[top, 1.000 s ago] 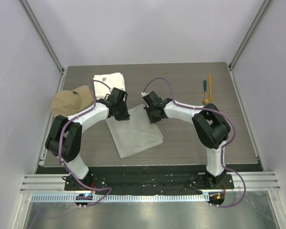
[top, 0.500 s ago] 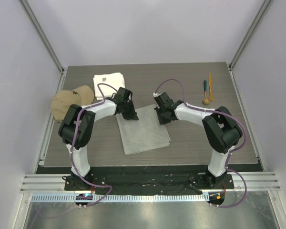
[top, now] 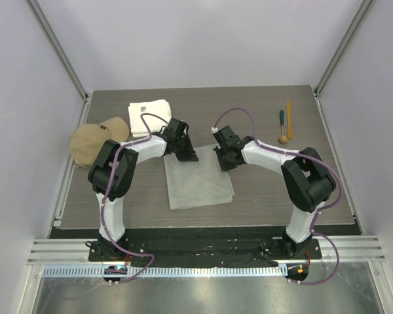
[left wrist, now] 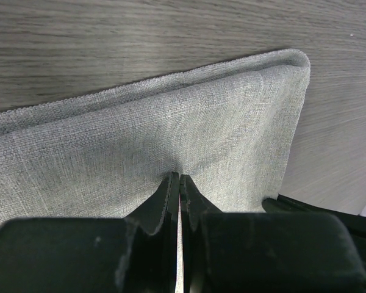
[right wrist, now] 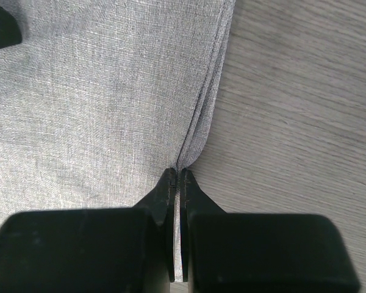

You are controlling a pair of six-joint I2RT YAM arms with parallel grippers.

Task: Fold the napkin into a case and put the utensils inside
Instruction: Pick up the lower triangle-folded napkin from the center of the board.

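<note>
While napkin [top: 198, 184] lies flat, right edge pinched between closed fingers [left wrist: 161, 206]

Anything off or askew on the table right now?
Nothing spilled or damaged. The napkin lies skewed to the table edges, with the left gripper resting on top and the right gripper pinching its right edge. The tan cap overhangs the table's left edge.

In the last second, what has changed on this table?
The left gripper and right gripper moved rightward, the left pressing on top and the right pinching the right edge of the napkin, which slid right and straightened. The white towel, tan cap and utensils stayed put.
</note>
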